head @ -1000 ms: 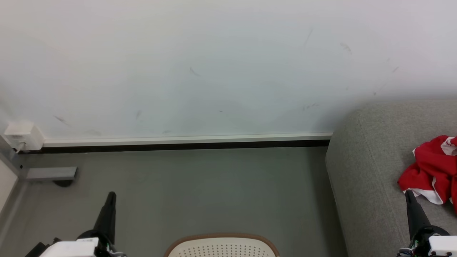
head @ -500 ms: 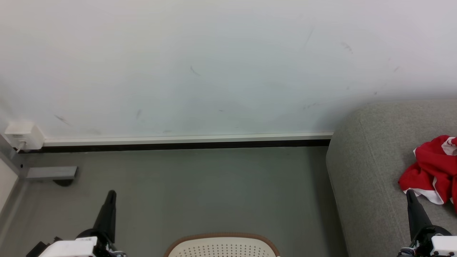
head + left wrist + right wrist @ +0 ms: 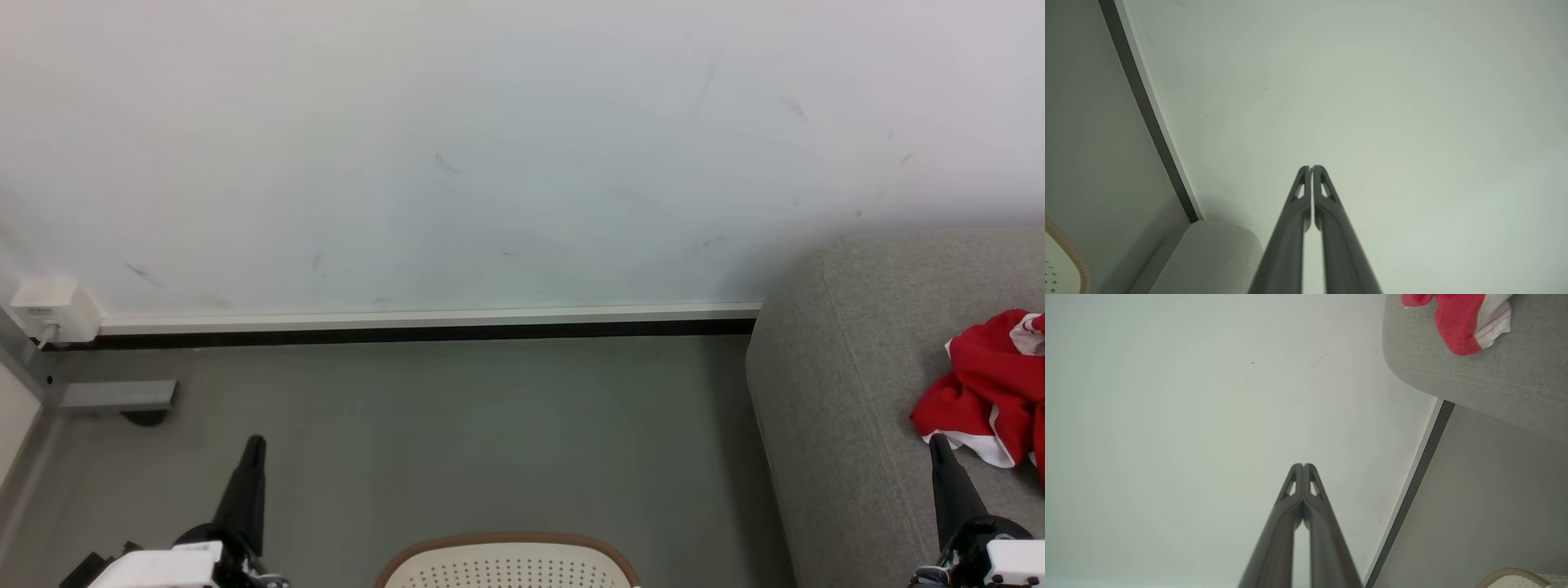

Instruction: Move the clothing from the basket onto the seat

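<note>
**Both grippers closed and empty; red clothing lies on the seat**

Nearest, head view: the left gripper [image 3: 254,445] is at lower left, above the grey floor [image 3: 490,433]. In the left wrist view its 2 fingers are pressed together with the tips meeting and nothing between them.

The right gripper [image 3: 937,441] is at lower right, over the seat [image 3: 841,408]. In the right wrist view its 2 fingers are likewise closed tip to tip and hold nothing.

The basket [image 3: 506,563] stands on the floor between the 2 grippers at bottom centre. Its brown rim and a strip of perforated cream wall are in frame. The inside is cut off, so its contents cannot be told.

Further out, the clothing [image 3: 992,392] lies crumpled on the seat near the right edge, red with white trim. The right gripper's tip is just beside the lower hem; whether it touches cannot be told.

Farthest, a pale baseboard [image 3: 424,314] runs along the foot of the white wall [image 3: 490,163]. A small white box [image 3: 45,310] is mounted at far left.
</note>
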Tool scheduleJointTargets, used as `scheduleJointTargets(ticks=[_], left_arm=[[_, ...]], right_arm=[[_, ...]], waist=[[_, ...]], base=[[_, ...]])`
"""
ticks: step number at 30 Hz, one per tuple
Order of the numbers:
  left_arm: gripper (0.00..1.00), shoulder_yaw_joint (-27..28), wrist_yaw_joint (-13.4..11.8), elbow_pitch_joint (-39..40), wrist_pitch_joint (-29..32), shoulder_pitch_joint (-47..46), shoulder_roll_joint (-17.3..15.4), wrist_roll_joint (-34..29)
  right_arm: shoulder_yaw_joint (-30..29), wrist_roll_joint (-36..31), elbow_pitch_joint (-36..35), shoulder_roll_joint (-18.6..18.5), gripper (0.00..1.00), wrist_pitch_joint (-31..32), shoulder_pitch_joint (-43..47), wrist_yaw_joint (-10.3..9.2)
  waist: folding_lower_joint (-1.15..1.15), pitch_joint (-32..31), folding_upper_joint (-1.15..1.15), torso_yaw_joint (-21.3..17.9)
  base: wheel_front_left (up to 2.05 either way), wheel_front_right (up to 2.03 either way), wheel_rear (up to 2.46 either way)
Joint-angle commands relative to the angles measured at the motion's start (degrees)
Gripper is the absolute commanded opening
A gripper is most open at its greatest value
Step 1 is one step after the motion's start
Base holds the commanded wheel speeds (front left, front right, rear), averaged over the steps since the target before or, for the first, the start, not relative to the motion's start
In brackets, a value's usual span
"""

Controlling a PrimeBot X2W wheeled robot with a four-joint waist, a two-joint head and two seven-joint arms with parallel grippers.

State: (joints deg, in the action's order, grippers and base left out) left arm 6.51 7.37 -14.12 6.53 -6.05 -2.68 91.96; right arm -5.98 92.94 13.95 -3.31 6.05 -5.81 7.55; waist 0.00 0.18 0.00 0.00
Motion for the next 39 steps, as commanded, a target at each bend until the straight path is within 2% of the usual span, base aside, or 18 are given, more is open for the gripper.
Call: scheduleJointTargets(ticks=[1,39], left_arm=[[0.00,0.05,0.24,0.19,0.23,-0.41,-0.38,0.82],[0.00,0.03,0.24,0.20,0.22,-0.40,-0.38,0.83]], right_arm=[[-0.20,-0.12,0.10,0.09,0.00,0.24,-0.66,-0.12],[-0.50,-0.45,0.12,0.27,0.00,0.32,-0.70,-0.12]], waist=[[0.00,0.00,0.00,0.00],[0.00,0.00,0.00,0.00]], base=[[0.00,0.00,0.00],[0.00,0.00,0.00]])
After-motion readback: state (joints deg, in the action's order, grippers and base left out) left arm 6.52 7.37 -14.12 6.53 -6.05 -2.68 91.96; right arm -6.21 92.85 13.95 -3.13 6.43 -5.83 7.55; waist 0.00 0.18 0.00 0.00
